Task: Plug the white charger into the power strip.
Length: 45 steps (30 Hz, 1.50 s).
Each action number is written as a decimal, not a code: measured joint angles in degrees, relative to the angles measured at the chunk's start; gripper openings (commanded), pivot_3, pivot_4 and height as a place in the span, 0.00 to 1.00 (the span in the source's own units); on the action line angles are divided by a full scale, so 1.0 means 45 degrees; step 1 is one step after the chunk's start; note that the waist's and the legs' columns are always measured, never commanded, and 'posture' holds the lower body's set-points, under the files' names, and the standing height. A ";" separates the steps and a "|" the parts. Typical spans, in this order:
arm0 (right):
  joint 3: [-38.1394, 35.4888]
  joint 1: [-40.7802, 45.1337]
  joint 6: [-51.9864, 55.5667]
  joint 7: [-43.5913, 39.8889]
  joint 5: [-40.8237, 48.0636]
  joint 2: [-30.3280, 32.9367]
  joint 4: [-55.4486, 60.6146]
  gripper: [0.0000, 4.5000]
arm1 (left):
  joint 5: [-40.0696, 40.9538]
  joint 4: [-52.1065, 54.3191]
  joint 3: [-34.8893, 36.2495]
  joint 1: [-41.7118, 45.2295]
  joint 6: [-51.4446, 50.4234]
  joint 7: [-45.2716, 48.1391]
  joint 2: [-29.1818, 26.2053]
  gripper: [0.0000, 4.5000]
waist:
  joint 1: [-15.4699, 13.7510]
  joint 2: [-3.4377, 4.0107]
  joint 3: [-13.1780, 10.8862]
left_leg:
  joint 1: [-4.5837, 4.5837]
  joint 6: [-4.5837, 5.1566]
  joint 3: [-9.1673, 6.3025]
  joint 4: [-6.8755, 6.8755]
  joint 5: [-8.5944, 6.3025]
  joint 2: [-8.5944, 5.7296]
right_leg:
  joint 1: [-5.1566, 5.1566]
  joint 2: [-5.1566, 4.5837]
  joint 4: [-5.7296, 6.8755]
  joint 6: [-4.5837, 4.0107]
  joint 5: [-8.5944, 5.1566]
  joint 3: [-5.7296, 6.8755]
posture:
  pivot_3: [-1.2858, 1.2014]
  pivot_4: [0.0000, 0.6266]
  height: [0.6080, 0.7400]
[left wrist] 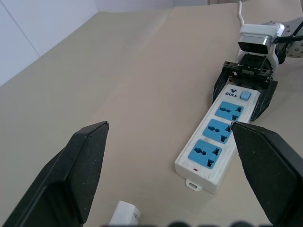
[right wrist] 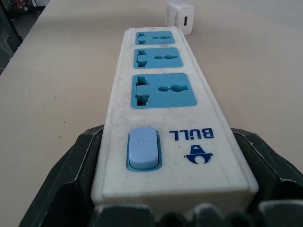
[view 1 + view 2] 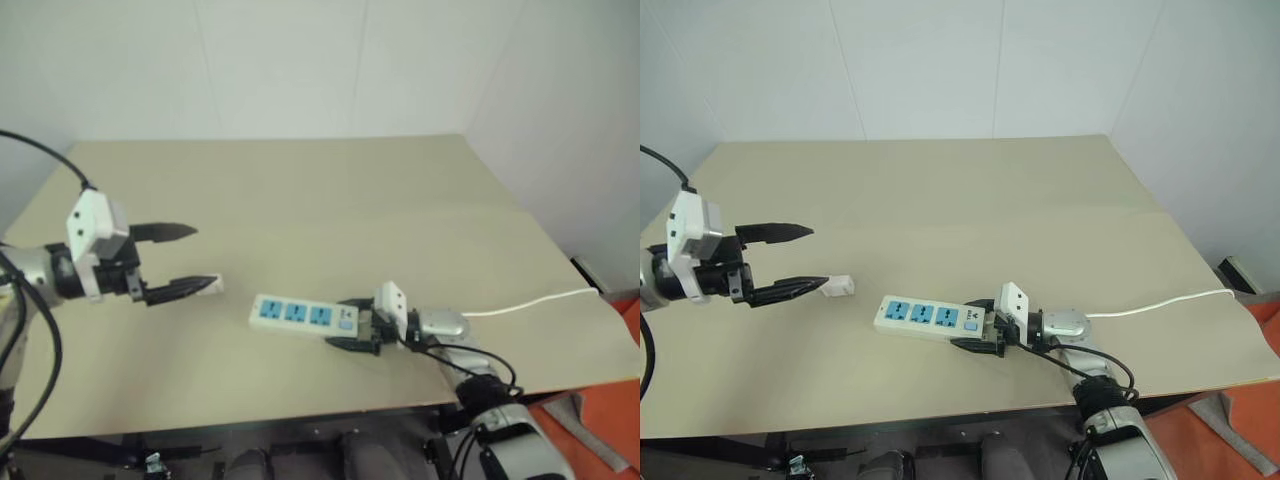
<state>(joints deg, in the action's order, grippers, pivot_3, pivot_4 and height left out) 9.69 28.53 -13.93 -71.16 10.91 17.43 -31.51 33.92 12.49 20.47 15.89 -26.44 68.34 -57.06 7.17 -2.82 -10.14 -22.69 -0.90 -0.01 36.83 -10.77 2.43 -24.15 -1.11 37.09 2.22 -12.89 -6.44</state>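
Note:
The power strip (image 3: 300, 314) lies flat on the tan table, its three blue sockets facing up and its switch end toward my right arm. My right gripper (image 3: 346, 323) is shut on that switch end, one black finger against each long side; the right wrist view shows the strip (image 2: 161, 94) wedged between them. The white charger (image 3: 841, 286) lies on the table just left of the strip's far end. My left gripper (image 3: 178, 261) hovers open beside the charger, its lower fingertip just in front of it, with nothing between its fingers. The charger (image 1: 126, 213) sits below them in the left wrist view.
The strip's thin white cord (image 3: 530, 299) trails right to the table's edge. The table's front edge (image 3: 300, 415) runs close below the strip. White walls stand behind and to the right, and bare tabletop (image 3: 330, 200) stretches behind both grippers.

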 measured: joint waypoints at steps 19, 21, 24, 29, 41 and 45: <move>0.1189 0.1005 -0.0109 -0.2175 -0.0137 -0.0710 -0.0550 0.76 | -0.5869 -0.6577 -0.7873 1.0137 0.0401 0.3115 0.0338 1.00 | -0.0064 0.0001 -0.0003 | -0.0061 -0.0002 -0.0014 -0.0001 -0.0002 0.0065 | -0.0063 0.0149 0.0004 -0.0032 0.0003 -0.0052 | 0.52 0.24 1.00; 0.1195 0.1127 -0.0131 -0.2197 -0.0153 -0.0746 -0.0704 0.76 | -0.7007 -0.7686 -0.9477 1.1755 -0.1418 0.3782 0.0894 1.00 | -0.0050 0.0001 -0.0005 | -0.0066 -0.0001 -0.0029 0.0004 -0.0002 0.0066 | -0.0069 0.0154 0.0012 -0.0031 0.0003 -0.0042 | 0.52 0.24 1.00; 0.1229 0.1202 -0.0157 -0.2188 -0.0175 -0.0840 -0.0806 0.76 | -0.8563 -0.8524 -1.1552 1.3405 -0.3086 0.4924 0.1473 1.00 | 0.0035 0.0012 -0.0012 | -0.0060 -0.0002 -0.0030 0.0001 -0.0002 0.0066 | -0.0076 0.0161 0.0018 -0.0031 0.0002 -0.0056 | 0.52 0.24 1.00; 0.1244 0.1180 -0.0147 -0.2122 -0.0208 -0.0833 -0.0728 0.76 | -0.9530 -0.8774 -1.4176 1.3567 -0.1947 0.5302 0.1286 1.00 | 0.0025 0.0029 -0.0022 | -0.0049 -0.0001 -0.0034 -0.0012 -0.0003 0.0073 | -0.0086 0.0172 0.0052 -0.0047 -0.0007 -0.0067 | 0.52 0.24 1.00; 0.1219 0.0789 0.0187 -0.1660 -0.0230 -0.0549 -0.0058 0.76 | -1.1872 -1.1697 -1.5685 1.3250 0.0548 0.5179 0.2943 1.00 | -0.0247 0.0028 -0.0022 | -0.0059 -0.0001 -0.0027 0.0013 -0.0002 0.0064 | -0.0104 0.0169 0.0096 -0.0061 -0.0018 -0.0077 | 0.52 0.24 1.00; 0.1214 0.0614 0.0407 -0.1463 -0.0232 -0.0505 0.0300 0.76 | -1.2278 -1.2479 -1.5292 1.3210 0.0865 0.4820 0.3454 1.00 | -0.0287 0.0027 -0.0022 | -0.0081 0.0000 -0.0029 0.0013 -0.0002 0.0061 | -0.0141 0.0170 0.0137 -0.0080 -0.0032 -0.0078 | 0.52 0.24 1.00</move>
<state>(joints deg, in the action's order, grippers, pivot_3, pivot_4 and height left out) 15.16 31.30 -12.10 -77.75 9.86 15.16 -30.17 -21.33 -43.66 -48.35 75.33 -22.55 90.03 -41.52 5.88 -2.70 -10.24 -23.06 -0.90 -0.14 36.89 -10.78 2.71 -24.79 -0.35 37.71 1.86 -13.03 -6.79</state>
